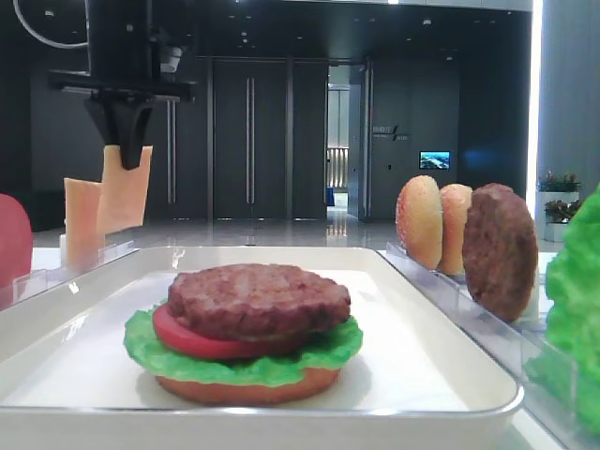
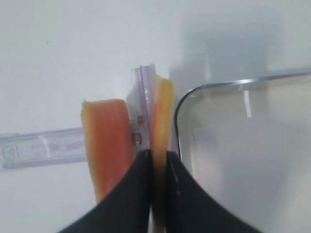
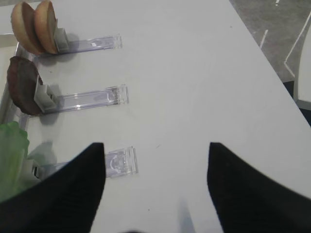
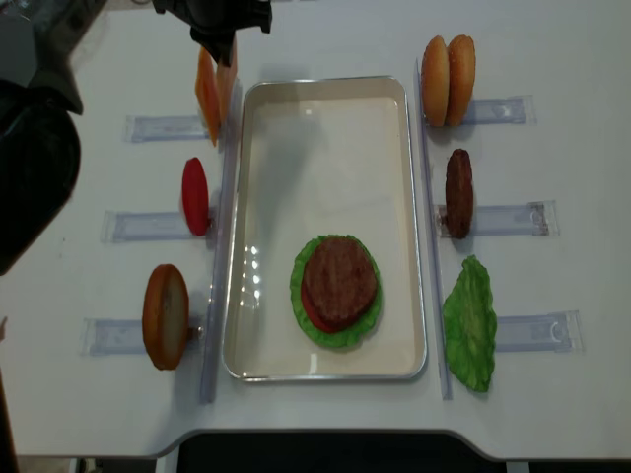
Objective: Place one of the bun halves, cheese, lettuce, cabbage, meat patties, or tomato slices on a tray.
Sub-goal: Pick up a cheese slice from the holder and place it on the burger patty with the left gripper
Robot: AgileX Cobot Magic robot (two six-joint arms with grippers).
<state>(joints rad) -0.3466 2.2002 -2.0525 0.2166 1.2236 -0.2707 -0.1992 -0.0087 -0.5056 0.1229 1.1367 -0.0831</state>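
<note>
The cheese (image 2: 160,111) stands on edge in my left gripper (image 2: 156,160), whose two dark jaws are pinched tight on its lower edge at the centre of the left wrist view; in the high exterior view the same slice (image 1: 127,187) hangs from the jaws at upper left, lifted above its rack. A second cheese slice (image 2: 108,141) stands just beside it, to its left in the wrist view, in the clear slotted rack (image 2: 43,145) that runs to the left edge. The rounded corner of the tray (image 2: 187,104) lies immediately right of the gripped slice. In the overhead view the tray (image 4: 325,91) fills the centre, and in its lower half sits a stack: a bun half at the bottom, then lettuce (image 4: 301,301), a tomato slice and a meat patty (image 4: 339,281) on top. Left of the tray stand a spare tomato slice (image 4: 195,195) and a bun half (image 4: 165,315) in racks. Right of it stand two bun halves (image 4: 449,79), one patty (image 4: 458,192) and a lettuce leaf (image 4: 469,325). My right gripper (image 3: 155,170) hangs over bare white table (image 3: 204,73) with its jaws spread wide and nothing between them.
</note>
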